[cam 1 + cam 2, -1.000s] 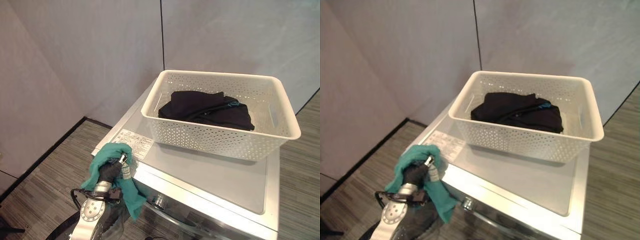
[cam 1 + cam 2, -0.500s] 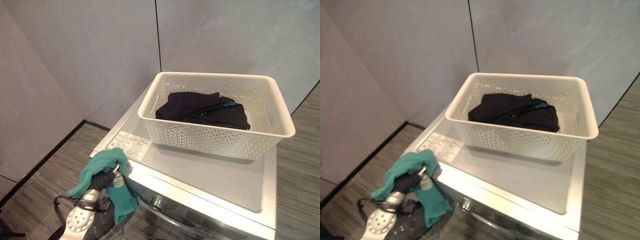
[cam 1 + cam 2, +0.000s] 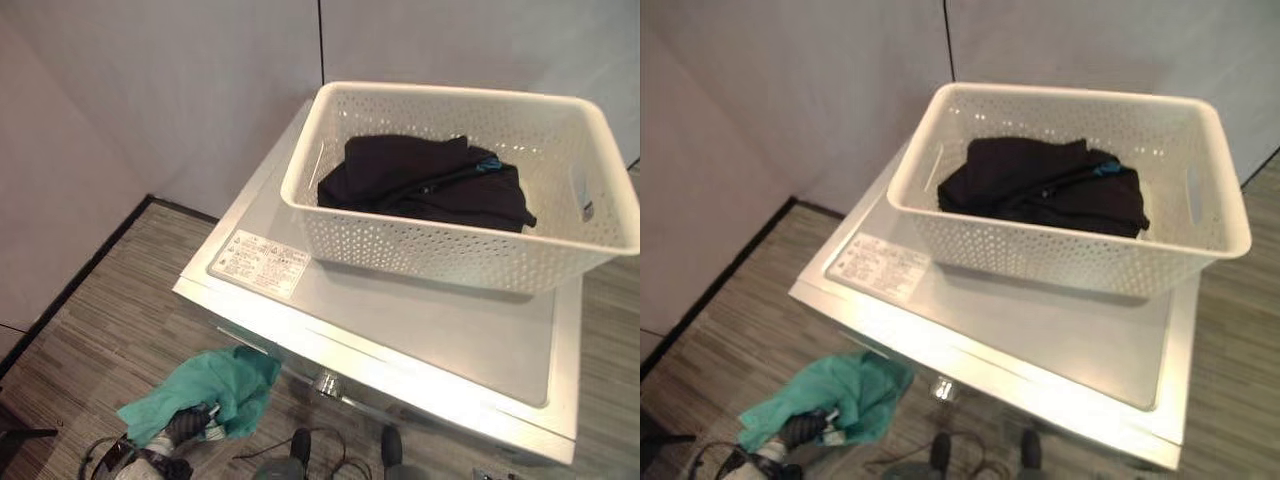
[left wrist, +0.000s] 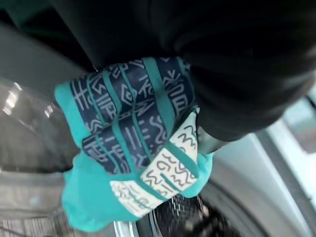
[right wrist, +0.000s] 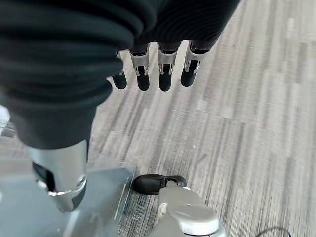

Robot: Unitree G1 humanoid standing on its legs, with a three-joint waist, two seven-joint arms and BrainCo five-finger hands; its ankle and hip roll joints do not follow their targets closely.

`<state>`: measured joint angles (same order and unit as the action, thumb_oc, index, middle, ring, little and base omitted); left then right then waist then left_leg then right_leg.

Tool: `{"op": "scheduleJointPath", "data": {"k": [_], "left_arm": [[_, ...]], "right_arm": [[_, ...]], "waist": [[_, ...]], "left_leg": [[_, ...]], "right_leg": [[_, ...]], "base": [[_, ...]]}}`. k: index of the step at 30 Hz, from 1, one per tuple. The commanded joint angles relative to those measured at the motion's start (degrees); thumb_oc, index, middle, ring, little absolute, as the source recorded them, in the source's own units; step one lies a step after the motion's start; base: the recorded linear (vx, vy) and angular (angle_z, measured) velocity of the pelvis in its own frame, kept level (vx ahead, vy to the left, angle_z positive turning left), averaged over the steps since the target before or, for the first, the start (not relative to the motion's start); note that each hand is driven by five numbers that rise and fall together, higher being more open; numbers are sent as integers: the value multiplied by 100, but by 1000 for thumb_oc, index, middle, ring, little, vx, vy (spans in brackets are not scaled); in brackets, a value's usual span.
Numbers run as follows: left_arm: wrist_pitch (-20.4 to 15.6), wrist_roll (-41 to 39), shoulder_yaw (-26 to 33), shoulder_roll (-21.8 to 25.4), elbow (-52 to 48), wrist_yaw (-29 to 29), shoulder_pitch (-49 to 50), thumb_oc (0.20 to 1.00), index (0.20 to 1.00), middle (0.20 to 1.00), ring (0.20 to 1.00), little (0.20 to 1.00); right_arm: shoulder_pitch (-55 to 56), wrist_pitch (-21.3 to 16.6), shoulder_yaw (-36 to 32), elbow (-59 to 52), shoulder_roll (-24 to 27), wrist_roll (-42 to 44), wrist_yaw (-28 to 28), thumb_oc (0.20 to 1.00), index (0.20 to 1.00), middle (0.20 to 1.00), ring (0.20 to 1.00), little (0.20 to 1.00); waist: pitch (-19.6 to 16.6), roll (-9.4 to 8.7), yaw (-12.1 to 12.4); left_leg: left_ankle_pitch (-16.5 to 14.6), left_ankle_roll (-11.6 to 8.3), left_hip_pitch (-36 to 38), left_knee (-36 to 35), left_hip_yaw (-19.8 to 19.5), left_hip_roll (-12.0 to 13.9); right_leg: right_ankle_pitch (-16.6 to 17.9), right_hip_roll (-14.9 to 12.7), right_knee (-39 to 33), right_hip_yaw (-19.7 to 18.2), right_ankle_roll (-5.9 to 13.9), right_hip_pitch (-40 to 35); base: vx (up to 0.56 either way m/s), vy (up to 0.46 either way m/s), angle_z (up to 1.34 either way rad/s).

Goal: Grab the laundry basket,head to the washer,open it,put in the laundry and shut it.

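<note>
Washer-top (image 3: pixel 420 330) basket (image 3: pixel 450 250), black laundry (image 3: pixel 425 180)

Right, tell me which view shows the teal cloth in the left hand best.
The left wrist view: the teal cloth sits close up there, its dark and white patterned bands plain, with the washer's drum opening past it. Both eye views show it as a plain teal bunch low in front of the silver washer, over the left hand.

The washer (image 3: pixel 440 345) stands on the striped grey floor (image 3: pixel 100 330) and carries the white perforated laundry basket (image 3: pixel 450 250) on its flat top.
</note>
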<state>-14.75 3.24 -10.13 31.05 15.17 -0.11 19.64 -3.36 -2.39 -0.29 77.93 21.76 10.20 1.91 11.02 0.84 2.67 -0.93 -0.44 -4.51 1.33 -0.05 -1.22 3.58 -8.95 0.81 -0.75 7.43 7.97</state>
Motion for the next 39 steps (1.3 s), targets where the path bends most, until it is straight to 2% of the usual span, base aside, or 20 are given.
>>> {"op": "scheduleJointPath", "data": {"k": [1,3,5,9,10,11,13,15,16,17,21,22,23,24,25,27,28,30,32,39], "left_arm": [[-117,100,55,115,-171,97,105,200,200,200,200,200],[8,117,-11,29,163,108,56,200,200,200,200,200],[73,159,40,-34,234,95,131,200,200,200,200,200],[114,239,19,-79,334,68,124,200,200,200,200,200],[127,284,-2,-80,375,84,77,200,200,200,200,200],[126,285,-5,-77,378,86,72,200,200,200,200,200],[108,405,7,-110,377,139,0,200,200,200,200,200],[135,372,-105,-171,469,185,-167,200,200,200,200,200],[152,372,-148,-193,436,174,-239,200,200,200,200,200],[155,373,-148,-196,434,173,-242,200,200,200,200,200],[196,382,-192,-246,171,233,-514,200,200,200,200,200],[197,382,-190,-246,171,233,-511,200,200,200,200,200],[164,255,-214,-351,74,237,-614,200,200,200,200,200],[146,67,-250,-416,69,233,-687,200,200,200,200,200],[171,-258,-286,-532,54,187,-719,200,200,200,200,200],[172,-647,-451,-710,162,62,-766,200,200,200,200,200],[163,-811,-532,-785,213,-12,-762,200,200,200,200,200],[317,-1385,-708,-1056,664,-119,-844,200,200,200,200,200],[367,-1542,-753,-1139,851,-154,-912,200,200,200,200,200],[466,-2678,-1044,-1634,1836,-64,-1601,200,200,200,200,200]], "right_arm": [[-159,33,235,-28,-54,-91,19,1000,1000,1000,1000,1000],[-252,16,282,-29,-62,-163,20,1000,1000,1000,1000,1000],[-295,0,275,8,-68,-228,21,1000,1000,1000,1000,1000],[-350,-18,360,48,-147,-265,17,1000,1000,1000,1000,1000],[-311,-29,403,29,-188,-269,11,1000,1000,1000,1000,1000],[-310,-28,399,27,-192,-270,13,1000,1000,1000,1000,1000],[-287,-28,591,-48,-322,-365,-14,1000,1000,1000,1000,1000],[-319,-61,732,-123,-384,-384,8,1000,1000,1000,1000,1000],[-305,-89,775,-173,-393,-382,31,1000,1000,1000,1000,1000],[-306,-89,774,-173,-390,-382,31,1000,1000,1000,1000,1000],[-212,-140,740,-143,-327,-367,152,1000,1000,1000,1000,1000],[-210,-140,743,-143,-328,-367,151,1000,1000,1000,1000,1000],[-106,-149,686,-66,-298,-346,167,1000,1000,1000,1000,1000],[-103,-136,672,-26,-266,-318,188,1000,1000,1000,1000,1000],[-115,-131,702,4,-233,-289,218,1000,1000,1000,1000,1000],[-173,-146,748,3,-202,-274,220,1000,1000,1000,1000,1000],[-159,-165,745,9,-227,-276,208,1000,1000,1000,1000,1000],[-29,-220,601,-68,-264,-117,245,1000,1000,1000,1000,1000],[8,-224,569,-84,-299,-50,239,1000,1000,1000,1000,1000],[-16,-253,1064,-379,-660,-104,307,1000,1000,1000,1000,1000]], "waist": [[-95,-18,206],[-217,75,334],[-453,-2,592],[-649,-202,885],[-685,-314,993],[-692,-309,998],[-652,-487,1204],[-560,-503,1259],[-480,-444,1250],[-479,-421,1233],[-210,-207,1000],[-202,-222,989],[-155,-174,843],[-90,-172,825],[-24,-200,867],[-43,-242,892],[-103,-241,849],[-329,-212,607],[-375,-226,582],[-196,-392,369]], "left_leg": [[-788,216,-271,826,-89,113],[-589,389,-313,709,48,143],[-428,490,-394,580,168,99],[-248,490,-637,556,288,68],[-187,449,-797,615,323,47],[-167,447,-809,613,324,60],[9,259,-1273,871,390,150],[289,78,-1572,1010,409,472],[555,-84,-1684,977,300,709],[582,-105,-1689,961,267,729],[1218,-366,-1716,413,245,1053],[1201,-373,-1702,417,243,1037],[1212,-431,-1657,300,443,1182],[1231,-518,-1647,403,357,1279],[1097,-563,-1599,626,-27,1266],[558,-569,-1322,1042,-1010,922],[427,-558,-1113,959,-1177,938],[618,-554,-1043,699,-1011,1094],[642,-559,-1000,614,-1000,1106],[813,-617,-1190,404,-847,1201]], "right_leg": [[-177,-686,976,988,302,55],[-519,-620,1960,1195,179,-232],[-574,-626,2179,1333,154,-744],[-328,-553,2071,1149,263,-1287],[-434,-490,1820,1104,277,-1568],[-406,-476,1787,1106,270,-1568],[-917,-448,1031,1157,205,-1956],[-1409,-257,671,1230,66,-2089],[-1794,-2,578,1290,-126,-2061],[-1802,33,595,1304,-150,-2054],[-2048,544,576,1519,-394,-1896],[-2074,529,587,1527,-396,-1911],[-2026,567,570,1706,-444,-1886],[-1962,544,593,1730,-465,-1833],[-1906,487,647,1686,-486,-1744],[-1824,417,730,1474,-492,-1615],[-1880,424,760,1415,-497,-1628],[-1921,479,794,1300,-495,-1621],[-1936,475,806,1258,-496,-1621],[-1817,477,795,1256,-468,-1349]], "base": [[-143,105,-78],[-232,189,-62],[-179,76,-36],[-171,-80,-52],[-168,-126,-36],[-296,-209,-36],[-365,-291,-20],[-373,-345,-33],[-275,-264,-57],[-243,-226,-38],[-215,-178,7],[-187,-100,101],[-189,-46,125],[-288,-29,117],[-229,21,34],[-90,39,-38],[49,75,-112],[112,113,-67],[78,55,19],[-35,-5,-8]]}}
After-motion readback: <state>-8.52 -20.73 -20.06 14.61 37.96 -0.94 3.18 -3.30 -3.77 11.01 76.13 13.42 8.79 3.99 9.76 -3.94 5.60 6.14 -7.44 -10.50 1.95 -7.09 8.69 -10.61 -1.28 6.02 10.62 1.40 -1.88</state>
